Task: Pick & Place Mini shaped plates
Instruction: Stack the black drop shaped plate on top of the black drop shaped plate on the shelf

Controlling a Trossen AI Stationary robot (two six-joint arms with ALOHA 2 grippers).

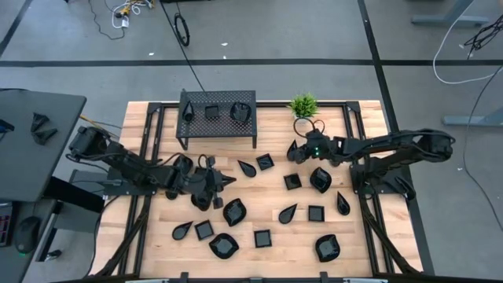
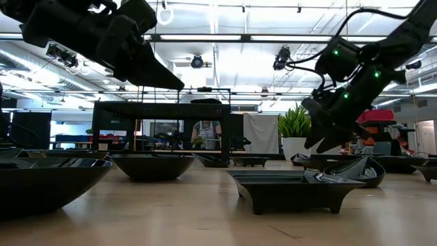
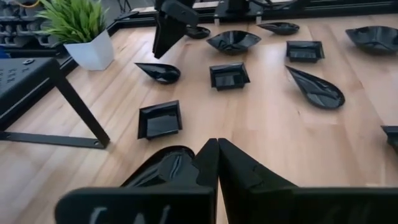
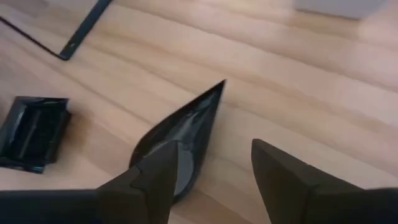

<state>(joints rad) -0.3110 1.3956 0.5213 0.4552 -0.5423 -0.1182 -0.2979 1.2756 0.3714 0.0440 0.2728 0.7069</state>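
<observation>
The wooden table (image 1: 157,228) carries the mini shaped plates spread across its centre and lower half in the high view, with three more on top of the black perforated rack (image 1: 218,116) at the upper centre of the frame. A small green potted plant (image 1: 302,105) stands just right of the rack. The right gripper (image 1: 297,151) sits right of centre in the high view, below the plant, with its two fingers spread apart and nothing clamped between them. In the right wrist view, a teardrop plate (image 4: 180,140) lies on the wood directly under that gripper, one finger overlapping its rounded end and the other finger (image 4: 292,177) standing off to the side over bare wood; whether the finger touches the plate cannot be told. A square plate (image 4: 31,132) lies near the left edge of that view. The left gripper (image 1: 224,182) is at centre left in the high view, its fingers pressed together and holding nothing. In the left wrist view, the closed fingertips (image 3: 217,163) hang above the table, with a rounded plate (image 3: 163,167) partly hidden just beside them and a square dish (image 3: 160,119) further on. In the low view, both grippers hang above the table surface, clear of the plates.
</observation>
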